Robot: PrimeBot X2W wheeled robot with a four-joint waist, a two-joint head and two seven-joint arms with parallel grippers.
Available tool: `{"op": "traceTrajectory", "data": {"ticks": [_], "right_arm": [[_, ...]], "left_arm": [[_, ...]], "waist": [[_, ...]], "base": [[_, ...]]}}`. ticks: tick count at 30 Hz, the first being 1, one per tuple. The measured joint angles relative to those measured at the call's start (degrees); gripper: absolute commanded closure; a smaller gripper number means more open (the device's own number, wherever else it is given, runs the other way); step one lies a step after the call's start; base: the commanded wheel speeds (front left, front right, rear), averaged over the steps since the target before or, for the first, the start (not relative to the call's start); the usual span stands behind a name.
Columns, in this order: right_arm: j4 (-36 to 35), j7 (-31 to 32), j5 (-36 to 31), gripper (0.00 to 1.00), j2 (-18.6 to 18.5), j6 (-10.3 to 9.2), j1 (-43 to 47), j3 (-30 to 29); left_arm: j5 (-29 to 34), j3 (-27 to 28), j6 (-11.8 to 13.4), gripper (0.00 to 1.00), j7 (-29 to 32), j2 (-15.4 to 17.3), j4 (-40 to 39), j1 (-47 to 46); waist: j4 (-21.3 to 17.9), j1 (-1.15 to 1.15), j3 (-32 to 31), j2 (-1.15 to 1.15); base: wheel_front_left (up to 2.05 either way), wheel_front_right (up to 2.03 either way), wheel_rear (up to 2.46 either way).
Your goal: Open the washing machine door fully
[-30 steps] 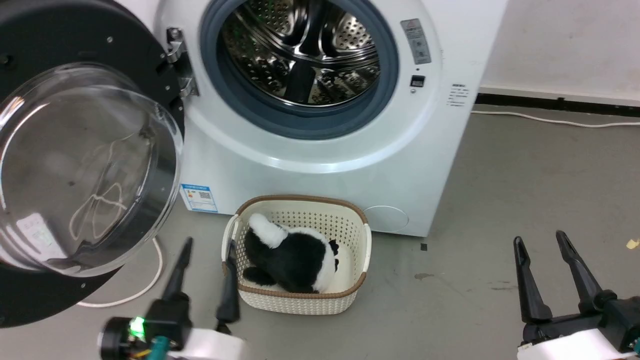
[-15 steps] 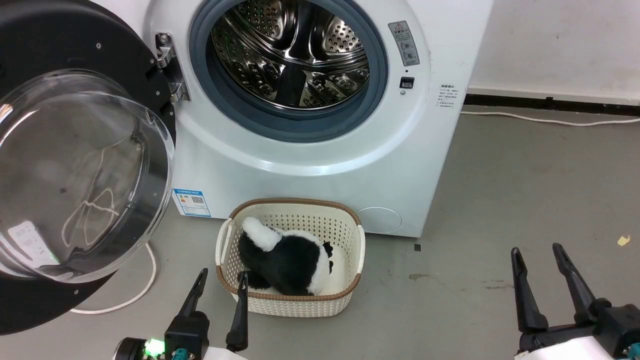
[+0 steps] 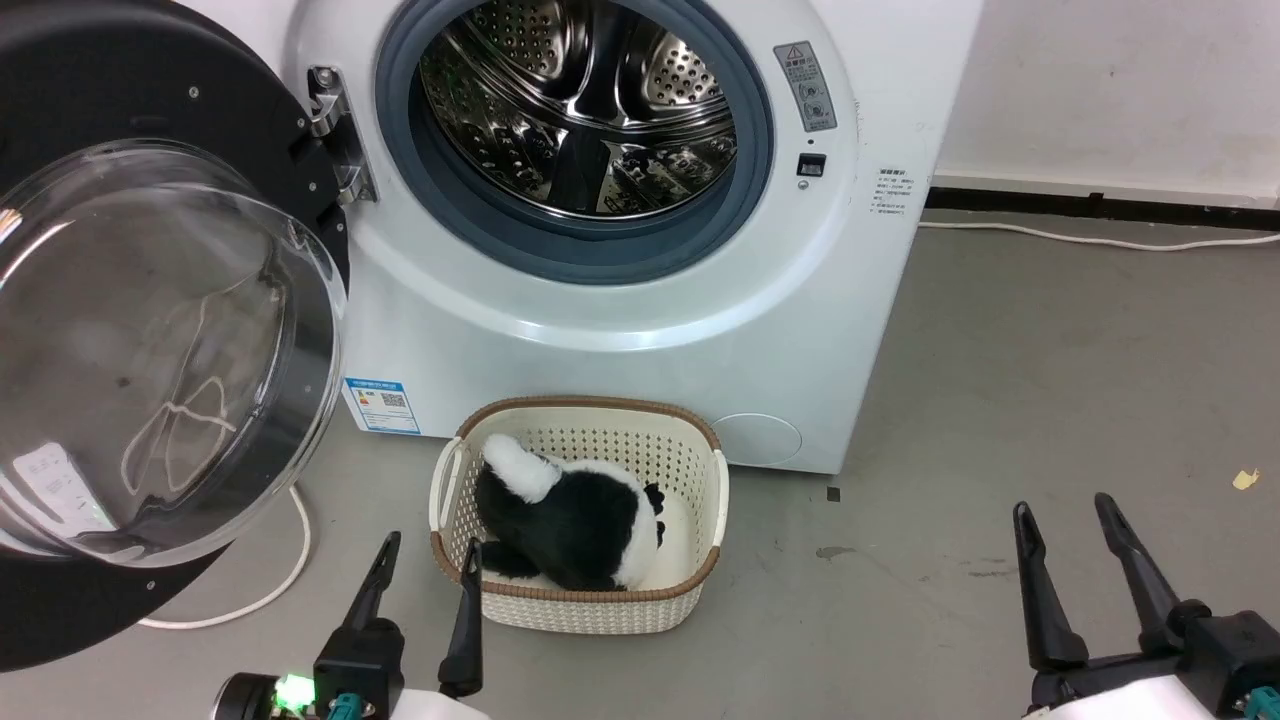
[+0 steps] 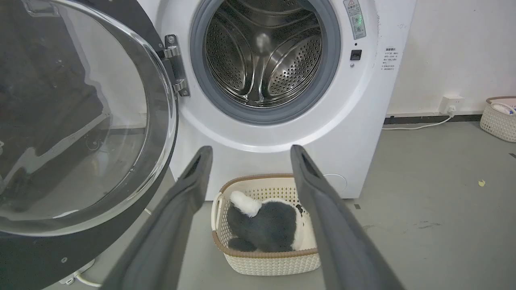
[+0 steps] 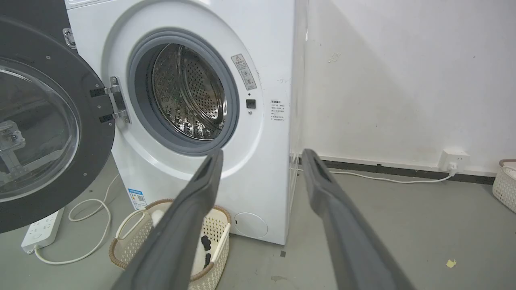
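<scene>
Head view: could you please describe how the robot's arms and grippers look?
The left gripper and right gripper each have two long, tapering black fingers on a black base, with white forearms behind. A green light and teal connectors mark the left wrist.

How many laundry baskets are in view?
2. One cream basket sits on the floor before the washing machine, holding a black-and-white plush toy. A second basket stands by the wall, partly cut off in both wrist views. Others may be out of frame.
</scene>
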Motion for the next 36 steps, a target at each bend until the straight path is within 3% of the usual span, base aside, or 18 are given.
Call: {"op": "traceTrajectory", "data": {"ticks": [1, 36], "right_arm": [[0.02, 0.02, -0.04, 1.0, -0.01, 0.0, -0.02, 0.03], [-0.01, 3.33, -0.76, 1.0, -0.01, 0.0, -0.29, 0.82]], "left_arm": [[0.01, 0.03, -0.01, 1.0, 0.04, -0.04, -0.12, -0.03], [0.09, 1.57, -0.55, 1.0, 3.36, -0.34, -1.83, -0.02]], "waist": [[0.0, 0.0, 0.01, 0.0], [-0.19, 0.0, 0.16, 0.0]], "base": [[0.0, 0.0, 0.0], [0.0, 0.0, 0.0]]}}
